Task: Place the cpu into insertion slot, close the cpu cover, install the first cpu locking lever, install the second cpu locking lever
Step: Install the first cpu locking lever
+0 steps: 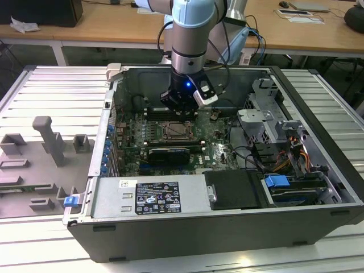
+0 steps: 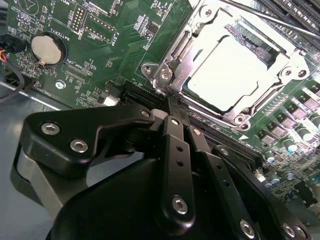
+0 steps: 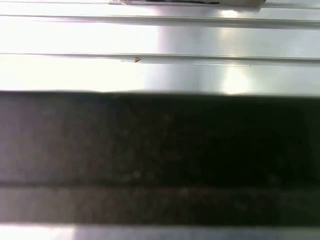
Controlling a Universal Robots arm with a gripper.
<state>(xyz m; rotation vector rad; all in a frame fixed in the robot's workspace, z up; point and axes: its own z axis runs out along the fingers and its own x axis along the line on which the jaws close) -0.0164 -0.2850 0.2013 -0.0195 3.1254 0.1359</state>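
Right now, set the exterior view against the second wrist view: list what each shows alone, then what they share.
Exterior view alone: the whole open computer case, the grey ribbed table and the arm above the board. Second wrist view alone: a round coin battery and the gripper close up. Shared: the cpu seated in the insertion slot, with the cpu cover down around it.

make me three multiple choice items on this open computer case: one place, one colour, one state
1. Where is the pale silvery square cpu?
A. in the square black-and-metal insertion slot
B. on the grey tray beside the case
C. on the wooden desk

2. What colour is the small light glowing on the arm's wrist?
A. red
B. blue
C. green

3. How does the thin silvery windowed cpu cover stand?
A. tilted upright
B. lying off the board
C. down around the cpu

Key: 1 A, the chip sits inside the socket; 2 B, it glows blue in the exterior view; 3 C, the frame lies flat around the chip.
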